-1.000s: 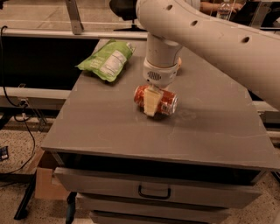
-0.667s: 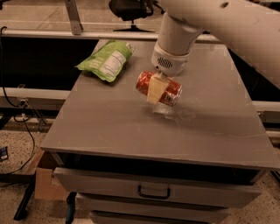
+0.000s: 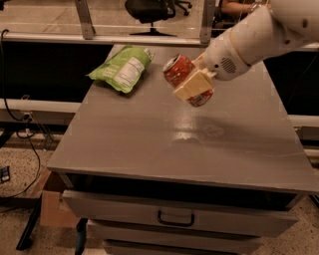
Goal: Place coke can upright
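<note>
**Nearest you:** the drawer front (image 3: 175,217) with its dark handle sat beneath the grey cabinet top (image 3: 124,149).

**Mid-field:** the coke can (image 3: 175,70) hung in the air above the rear half of that top, clear of the surface. It was tilted, with one silver end raised to the upper left and the other end lower to the right.

**Handling, as a judgement:** you should have treated the can as light and thin-walled. It was stiff enough for a moderate squeeze but likely to dent under a hard one, and its smooth wall was prone to slip. The best hold was across the round wall near mid-height. That left the flat end free to meet the top squarely, since a can landing on its rim would probably topple.

**End effector:** the gripper (image 3: 192,84) was clamped narrowly across the can's middle, with one pale finger pad (image 3: 191,87) lying over the red wall. It touched nothing but the can.

**Farther back:** a green snack bag (image 3: 122,67) lay at the left rear of the top, well apart from the can. The white arm (image 3: 259,35) entered from the right.

**Farthest:** an office chair (image 3: 149,10) stood behind.
</note>
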`<move>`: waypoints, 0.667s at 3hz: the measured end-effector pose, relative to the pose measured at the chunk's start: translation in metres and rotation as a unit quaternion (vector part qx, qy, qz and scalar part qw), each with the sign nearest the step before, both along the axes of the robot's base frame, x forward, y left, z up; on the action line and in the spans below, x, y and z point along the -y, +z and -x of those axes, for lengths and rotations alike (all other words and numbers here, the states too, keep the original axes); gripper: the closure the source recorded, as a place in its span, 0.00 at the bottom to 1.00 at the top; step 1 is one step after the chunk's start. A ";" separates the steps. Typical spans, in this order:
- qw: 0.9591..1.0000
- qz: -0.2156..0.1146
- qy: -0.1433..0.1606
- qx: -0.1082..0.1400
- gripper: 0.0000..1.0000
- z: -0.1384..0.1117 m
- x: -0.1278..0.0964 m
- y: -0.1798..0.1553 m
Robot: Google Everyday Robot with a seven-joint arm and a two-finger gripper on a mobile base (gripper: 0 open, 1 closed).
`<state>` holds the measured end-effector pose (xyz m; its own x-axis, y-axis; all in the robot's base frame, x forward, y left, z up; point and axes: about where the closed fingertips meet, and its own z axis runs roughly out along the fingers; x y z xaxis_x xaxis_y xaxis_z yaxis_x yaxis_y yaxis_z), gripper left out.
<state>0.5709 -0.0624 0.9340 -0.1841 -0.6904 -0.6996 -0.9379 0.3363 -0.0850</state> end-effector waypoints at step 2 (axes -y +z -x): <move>0.992 -0.083 0.052 0.080 1.00 0.014 0.025 0.011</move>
<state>0.5566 -0.0874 0.9452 0.0048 -0.5728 -0.8197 -0.9471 0.2605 -0.1876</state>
